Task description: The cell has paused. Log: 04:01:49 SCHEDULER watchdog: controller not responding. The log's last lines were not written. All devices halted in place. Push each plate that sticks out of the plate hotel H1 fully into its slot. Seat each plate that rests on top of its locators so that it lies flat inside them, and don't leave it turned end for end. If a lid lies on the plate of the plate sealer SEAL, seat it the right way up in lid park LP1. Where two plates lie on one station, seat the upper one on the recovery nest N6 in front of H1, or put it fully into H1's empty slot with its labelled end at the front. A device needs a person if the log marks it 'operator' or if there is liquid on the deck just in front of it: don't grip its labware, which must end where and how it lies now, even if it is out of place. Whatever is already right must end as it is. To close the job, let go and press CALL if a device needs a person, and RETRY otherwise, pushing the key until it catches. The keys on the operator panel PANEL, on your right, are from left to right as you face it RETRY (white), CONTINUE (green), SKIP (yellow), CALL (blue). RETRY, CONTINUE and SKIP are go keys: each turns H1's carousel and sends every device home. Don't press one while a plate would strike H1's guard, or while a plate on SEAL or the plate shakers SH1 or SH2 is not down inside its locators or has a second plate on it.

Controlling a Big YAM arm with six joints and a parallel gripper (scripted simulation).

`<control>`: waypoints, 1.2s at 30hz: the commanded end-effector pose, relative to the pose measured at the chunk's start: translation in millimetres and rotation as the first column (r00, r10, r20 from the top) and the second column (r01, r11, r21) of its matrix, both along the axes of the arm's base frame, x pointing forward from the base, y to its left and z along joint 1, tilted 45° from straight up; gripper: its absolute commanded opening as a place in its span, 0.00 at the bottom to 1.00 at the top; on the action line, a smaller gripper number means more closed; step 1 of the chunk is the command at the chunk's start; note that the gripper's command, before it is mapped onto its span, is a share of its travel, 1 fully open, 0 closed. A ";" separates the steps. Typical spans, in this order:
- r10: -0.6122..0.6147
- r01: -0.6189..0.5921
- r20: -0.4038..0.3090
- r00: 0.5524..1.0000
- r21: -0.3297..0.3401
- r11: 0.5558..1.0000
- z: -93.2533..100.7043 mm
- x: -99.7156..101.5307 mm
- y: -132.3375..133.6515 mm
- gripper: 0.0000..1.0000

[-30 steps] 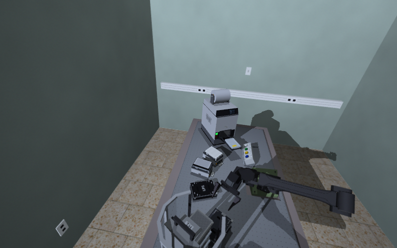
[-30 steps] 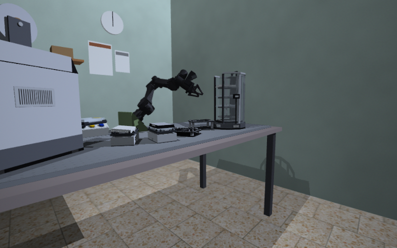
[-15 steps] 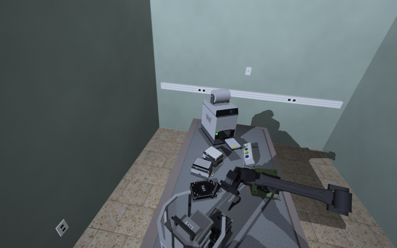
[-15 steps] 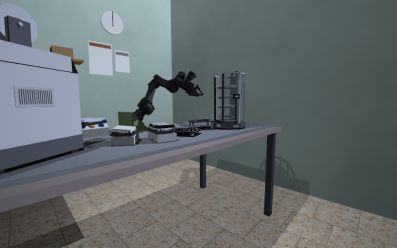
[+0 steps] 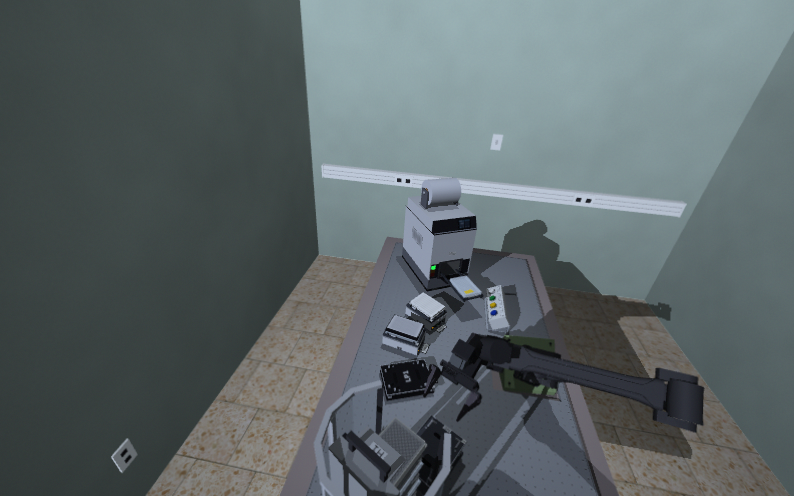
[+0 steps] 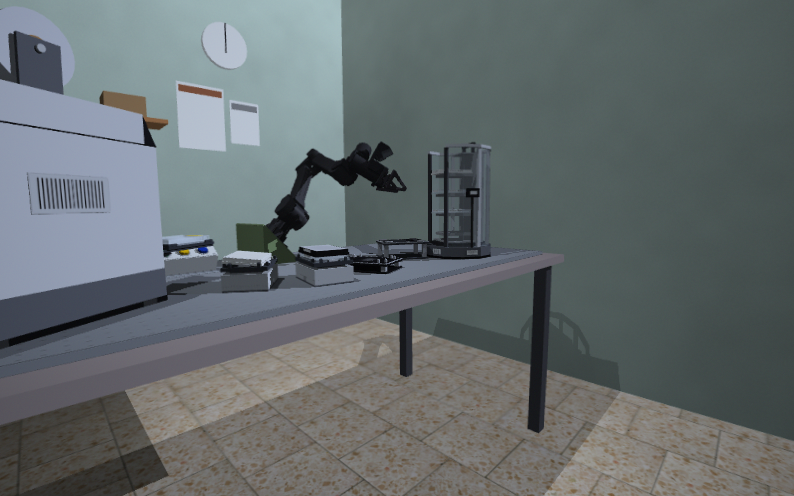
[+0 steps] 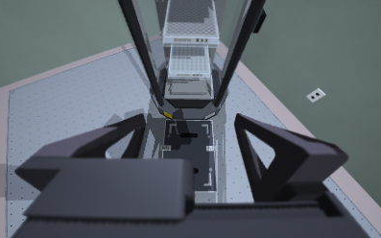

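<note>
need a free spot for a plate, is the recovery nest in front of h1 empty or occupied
Empty: the wrist view shows nest N6 bare inside its corner locators.

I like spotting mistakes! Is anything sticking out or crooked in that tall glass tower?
Probably, yes. In the plate hotel, the upper plate seems to poke out at the front between the posts, farther than the plate below. The end effector hovers open in front, holding nothing.
</note>
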State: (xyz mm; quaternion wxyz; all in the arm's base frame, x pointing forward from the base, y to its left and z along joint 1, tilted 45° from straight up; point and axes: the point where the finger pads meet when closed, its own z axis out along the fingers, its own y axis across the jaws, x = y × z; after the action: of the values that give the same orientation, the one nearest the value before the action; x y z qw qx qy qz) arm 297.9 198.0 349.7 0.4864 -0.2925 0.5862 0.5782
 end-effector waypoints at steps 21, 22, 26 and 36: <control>0.019 -0.019 -0.029 0.999 0.004 1.000 -6.8 -2.1 5.7 1.00; 0.019 -0.019 -0.029 0.999 0.004 1.000 -6.8 -2.1 5.7 1.00; -0.004 0.004 0.002 1.000 0.006 1.000 8.2 5.3 -5.6 1.00; -0.004 0.004 0.038 0.999 0.006 1.000 38.5 10.2 -20.1 1.00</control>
State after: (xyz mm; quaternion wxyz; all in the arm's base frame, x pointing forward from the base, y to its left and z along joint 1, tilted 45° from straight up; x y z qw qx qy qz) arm 299.2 187.4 354.3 0.4768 -0.2943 0.5906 0.5807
